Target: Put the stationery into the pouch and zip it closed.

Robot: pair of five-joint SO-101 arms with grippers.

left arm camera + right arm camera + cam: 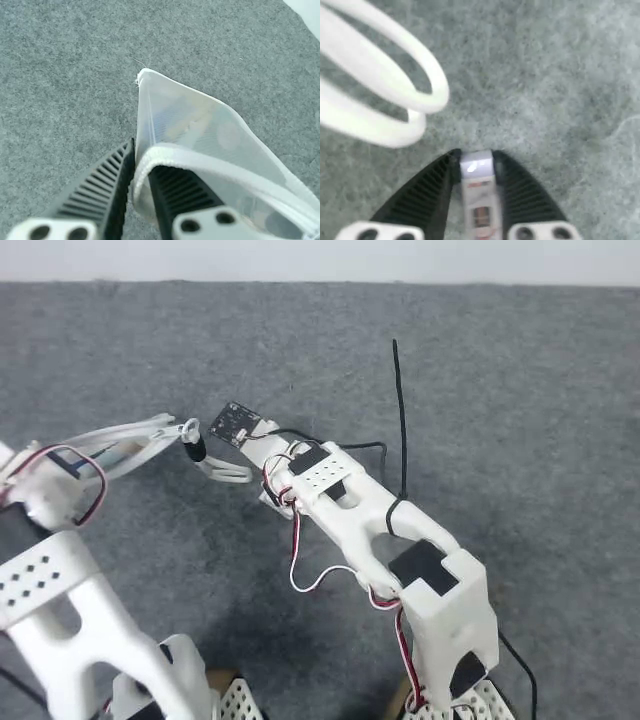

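Left wrist view: low in the frame, left jaws pinch the zip rim of the pouch (200,125), which spreads centre-right over the worktop (60,75). Lower centre, right jaws clamp a small silvery tab (477,172).

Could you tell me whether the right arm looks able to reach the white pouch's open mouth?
Probably yes. The left gripper holds the translucent white pouch by its zipper rim, mouth gaping; the right gripper, jaws shut on a small silvery item, sits close before it, the pouch's strap loop between.
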